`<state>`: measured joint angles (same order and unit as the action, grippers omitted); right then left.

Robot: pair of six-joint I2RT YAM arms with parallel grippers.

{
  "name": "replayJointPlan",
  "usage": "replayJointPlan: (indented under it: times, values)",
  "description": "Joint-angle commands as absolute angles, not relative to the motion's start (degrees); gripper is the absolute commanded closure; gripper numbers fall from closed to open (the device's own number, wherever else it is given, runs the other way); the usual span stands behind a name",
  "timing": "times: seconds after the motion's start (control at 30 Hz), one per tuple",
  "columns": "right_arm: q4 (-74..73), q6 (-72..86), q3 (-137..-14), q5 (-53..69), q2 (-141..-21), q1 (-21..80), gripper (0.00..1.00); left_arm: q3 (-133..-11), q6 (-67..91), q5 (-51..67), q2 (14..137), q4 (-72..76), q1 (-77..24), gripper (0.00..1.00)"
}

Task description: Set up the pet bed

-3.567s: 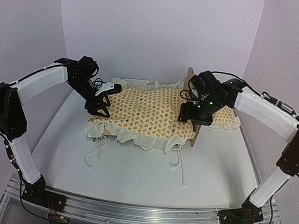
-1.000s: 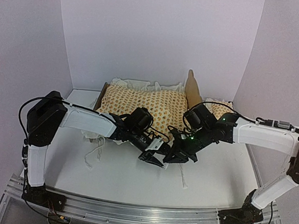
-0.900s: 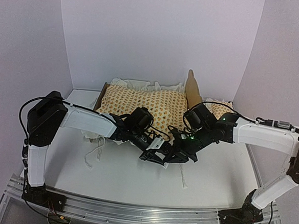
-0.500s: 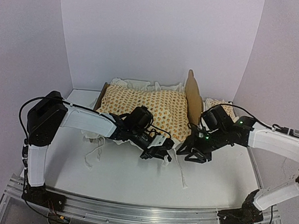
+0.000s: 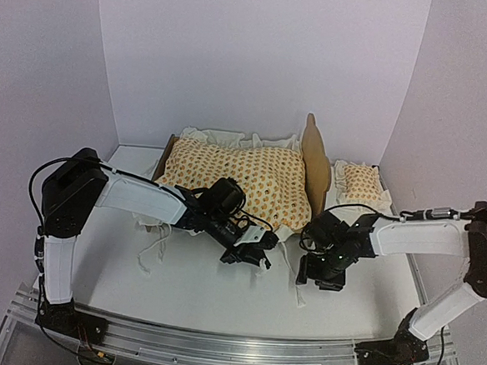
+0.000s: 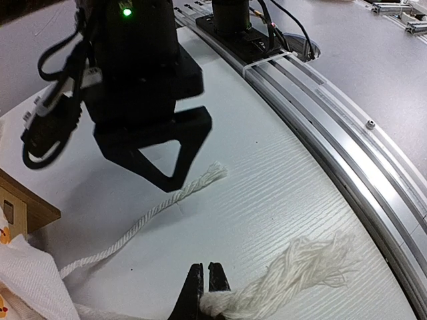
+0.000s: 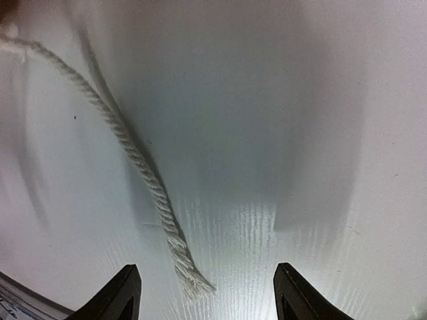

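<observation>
Lower the wide-open, empty right tool [image 7: 210, 290] straight over the loose cord [image 7: 145, 180] on the worktop [image 5: 202, 292], pinching near its tip, with the left tool [image 6: 205, 270] clamped on the frayed cord [image 6: 280, 280], both just before the pet bed [image 5: 313, 162] at the back.

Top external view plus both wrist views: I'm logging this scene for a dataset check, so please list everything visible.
pet bed: one, light plywood, back centre of the table.
mattress cushion: one, orange-patterned with white ruffle, lying on the pet bed.
pillow: one, matching pattern, right of the bed's headboard.
tie cords: several, white, trailing onto the table in front of the cushion.
table: one, white, beneath everything.
left gripper: black, shut on one of the tie cords near its frayed end.
right gripper: black, open, over another cord's end.
</observation>
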<state>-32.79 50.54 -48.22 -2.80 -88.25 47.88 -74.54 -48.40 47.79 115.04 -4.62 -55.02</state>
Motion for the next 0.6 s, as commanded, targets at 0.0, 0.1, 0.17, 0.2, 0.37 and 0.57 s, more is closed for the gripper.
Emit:
replayJointPlan:
  times: [0.0, 0.1, 0.17, 0.2, 0.37, 0.57]
  values:
    - [-29.51, 49.86, -51.44, -5.02, -92.84, 51.81, 0.35, -76.28, -48.90, 48.22, 111.49, -7.02, -54.85, 1.00]
    - [-29.66, 51.97, -50.42, -5.54, -96.51, 52.30, 0.47, -76.52, -49.06, 48.10, 111.38, -7.33, -54.64, 1.00]
    - [-30.34, 53.54, -49.53, -6.06, -98.05, 52.33, 0.72, -77.07, -48.48, 48.15, 111.31, -7.81, -54.25, 1.00]
    - [-30.86, 54.09, -49.34, -6.27, -98.60, 52.31, 0.85, -77.61, -48.12, 48.25, 111.27, -8.40, -54.06, 1.00]
    - [-37.77, 51.75, -54.13, -7.70, -94.05, 52.22, 1.00, -81.64, -48.94, 49.09, 111.10, -14.73, -53.22, 1.00]
    - [-51.70, 42.92, -76.86, -16.35, -83.85, 52.12, 1.00, -83.35, -51.03, 49.23, 111.52, -17.85, -52.66, 1.00]
